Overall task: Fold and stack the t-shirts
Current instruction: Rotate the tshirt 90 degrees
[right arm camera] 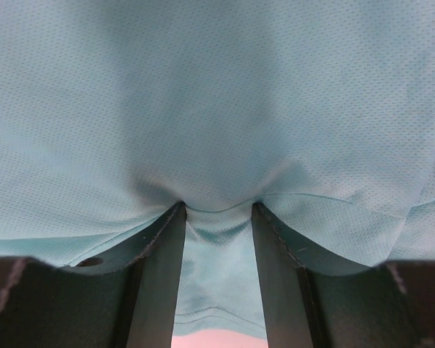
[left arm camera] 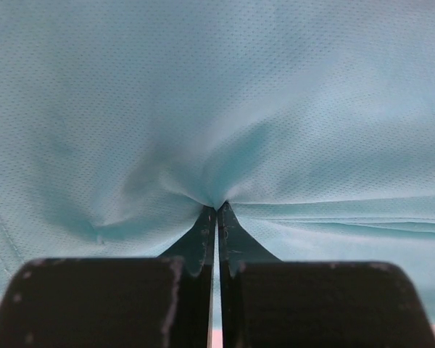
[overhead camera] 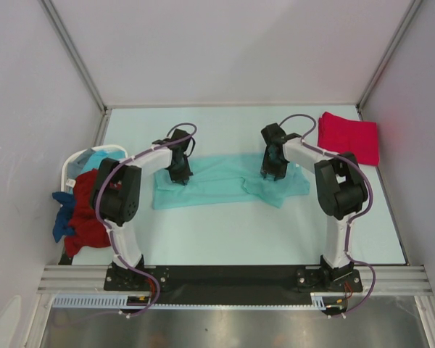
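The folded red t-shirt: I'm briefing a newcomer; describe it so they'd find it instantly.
On the table, go to the far right corner, beyond the right arm. The folded red t-shirt lies there: the only bright pinkish-red square, unlike the spread teal t-shirt and the crumpled heap at the basket.

A spread shirt lies flat across the middle of the table, its length running left to right. The left gripper rests on its left part and the right gripper on its right part. A folded shirt lies in the far right corner, apart from it. At the table's left edge stands a basket, with a heap of shirts in it that spills over its near side.
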Robot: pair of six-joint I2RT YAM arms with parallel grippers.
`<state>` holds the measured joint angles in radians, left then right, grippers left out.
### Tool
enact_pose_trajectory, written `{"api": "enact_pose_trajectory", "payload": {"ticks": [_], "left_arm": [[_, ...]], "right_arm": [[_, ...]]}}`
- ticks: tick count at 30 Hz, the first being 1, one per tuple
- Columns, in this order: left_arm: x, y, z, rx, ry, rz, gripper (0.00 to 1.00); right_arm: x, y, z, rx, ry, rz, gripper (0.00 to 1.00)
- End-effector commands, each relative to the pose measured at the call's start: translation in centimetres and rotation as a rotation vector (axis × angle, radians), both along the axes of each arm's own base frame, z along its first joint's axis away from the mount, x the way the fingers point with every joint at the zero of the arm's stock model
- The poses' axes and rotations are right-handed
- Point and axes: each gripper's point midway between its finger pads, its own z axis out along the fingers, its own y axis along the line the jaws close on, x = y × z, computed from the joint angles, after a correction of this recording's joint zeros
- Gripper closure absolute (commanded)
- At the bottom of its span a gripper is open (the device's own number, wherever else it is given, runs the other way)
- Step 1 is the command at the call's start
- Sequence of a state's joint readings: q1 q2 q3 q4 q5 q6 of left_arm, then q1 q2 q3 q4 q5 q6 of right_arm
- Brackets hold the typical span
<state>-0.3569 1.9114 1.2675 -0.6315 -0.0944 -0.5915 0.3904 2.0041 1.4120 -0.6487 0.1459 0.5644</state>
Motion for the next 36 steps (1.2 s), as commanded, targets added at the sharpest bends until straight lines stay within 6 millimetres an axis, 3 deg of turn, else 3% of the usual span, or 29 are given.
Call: {"api": "enact_pose_trajectory", "payload": {"ticks": [1, 4, 5, 19, 36], "left_arm": [[-4.2, 0.7, -4.9, 0.026, 0.151, 0.013, 1.0], [-4.8, 0.8, -4.9, 0.036, 0.154, 0.004, 1.0], [-4.9, 0.9, -4.9, 0.042, 0.155, 0.002, 1.0], [-5.8, 0.0, -4.7, 0.053, 0.152, -0.032, 1.0], [-5.4, 0.1, -3.2, 0.08, 0.106, -0.03, 1.0]], "right_arm": [[-1.2, -1.0, -5.9, -0.037, 0.116, -0.014, 0.56], [-0.6, -0.7, -6.0, -0.033, 0.118, -0.011, 0.61], [-0.6, -0.6, -6.0, -0.034, 0.119, -0.01, 0.72], [-1.4, -0.7, -6.0, -0.038, 0.124, -0.004, 1.0], [-1.4, -0.8, -5.5, -0.044, 0.11, -0.002, 1.0]]}}
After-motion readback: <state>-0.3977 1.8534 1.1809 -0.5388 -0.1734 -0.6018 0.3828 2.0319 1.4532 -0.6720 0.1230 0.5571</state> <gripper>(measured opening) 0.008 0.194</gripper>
